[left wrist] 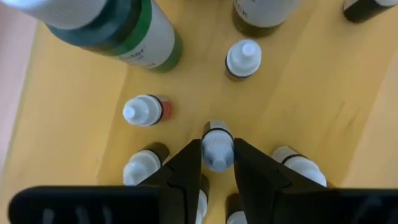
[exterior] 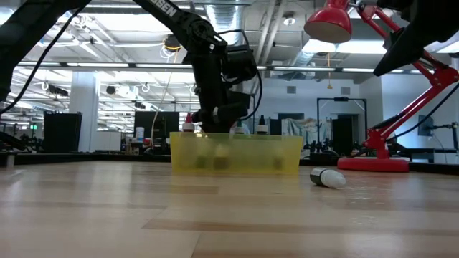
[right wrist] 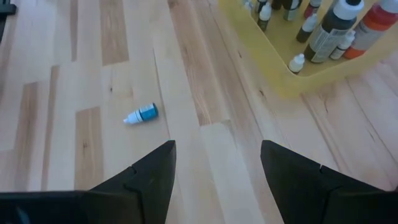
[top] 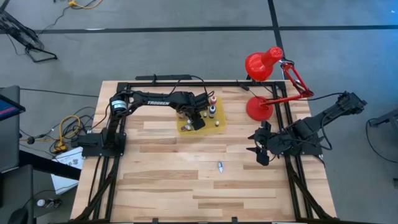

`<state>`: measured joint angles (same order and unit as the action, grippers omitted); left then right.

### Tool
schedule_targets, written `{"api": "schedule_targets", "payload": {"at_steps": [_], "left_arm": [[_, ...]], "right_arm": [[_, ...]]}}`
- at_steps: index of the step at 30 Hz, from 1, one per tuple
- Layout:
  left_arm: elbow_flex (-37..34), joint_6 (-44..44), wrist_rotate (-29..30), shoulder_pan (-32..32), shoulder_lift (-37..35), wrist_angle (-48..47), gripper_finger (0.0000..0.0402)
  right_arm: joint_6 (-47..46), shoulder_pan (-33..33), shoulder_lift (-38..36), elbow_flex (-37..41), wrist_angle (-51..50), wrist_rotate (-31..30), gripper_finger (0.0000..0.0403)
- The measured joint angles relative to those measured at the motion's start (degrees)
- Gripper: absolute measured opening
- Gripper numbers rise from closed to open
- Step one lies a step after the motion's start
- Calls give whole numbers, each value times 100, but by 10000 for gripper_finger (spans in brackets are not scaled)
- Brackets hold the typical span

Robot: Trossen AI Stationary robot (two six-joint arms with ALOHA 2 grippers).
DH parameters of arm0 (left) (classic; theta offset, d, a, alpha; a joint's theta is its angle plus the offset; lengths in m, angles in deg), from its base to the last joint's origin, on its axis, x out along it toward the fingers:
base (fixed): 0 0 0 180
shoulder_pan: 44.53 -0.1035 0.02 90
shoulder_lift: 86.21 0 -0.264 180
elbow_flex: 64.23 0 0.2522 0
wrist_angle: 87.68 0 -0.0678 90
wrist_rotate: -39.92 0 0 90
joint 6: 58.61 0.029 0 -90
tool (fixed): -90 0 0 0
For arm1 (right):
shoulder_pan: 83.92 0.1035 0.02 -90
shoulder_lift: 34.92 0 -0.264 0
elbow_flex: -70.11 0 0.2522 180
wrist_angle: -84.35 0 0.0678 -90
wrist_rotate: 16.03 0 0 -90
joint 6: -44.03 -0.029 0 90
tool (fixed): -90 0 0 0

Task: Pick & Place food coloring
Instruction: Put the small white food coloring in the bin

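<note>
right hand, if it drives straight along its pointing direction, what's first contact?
Likely bare table: the open right hand aims at wood between the fallen bottle and the yellow tray. Depth is unclear.

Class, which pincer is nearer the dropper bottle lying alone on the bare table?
Right. The right pincer hangs open beside the lone bottle, near the table's right edge; the left pincer is farther off, over the yellow tray.

Left arm stretched across the table, left gripper [left wrist: 217,163] pointing down, fingers nearly closed, right gripper [right wrist: 217,163] hovering at the right edge, fingers spread wide
</note>
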<state>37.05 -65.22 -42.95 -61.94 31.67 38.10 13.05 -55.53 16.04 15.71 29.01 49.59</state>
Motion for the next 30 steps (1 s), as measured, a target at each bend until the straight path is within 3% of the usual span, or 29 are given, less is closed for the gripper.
{"api": "schedule_targets", "payload": {"at_steps": [15, 23, 30], "left_arm": [[60, -365, 103, 0, 0, -99, 145], [1288, -374, 20, 121, 0, -1415, 174], [2253, -790, -1247, 458, -7, -2651, 170]], "right_arm": [[-4, 0, 0, 0, -2, 17, 225], [-2, 0, 0, 0, 0, 28, 225], [947, 52, 7, 24, 92, -5, 225]]}}
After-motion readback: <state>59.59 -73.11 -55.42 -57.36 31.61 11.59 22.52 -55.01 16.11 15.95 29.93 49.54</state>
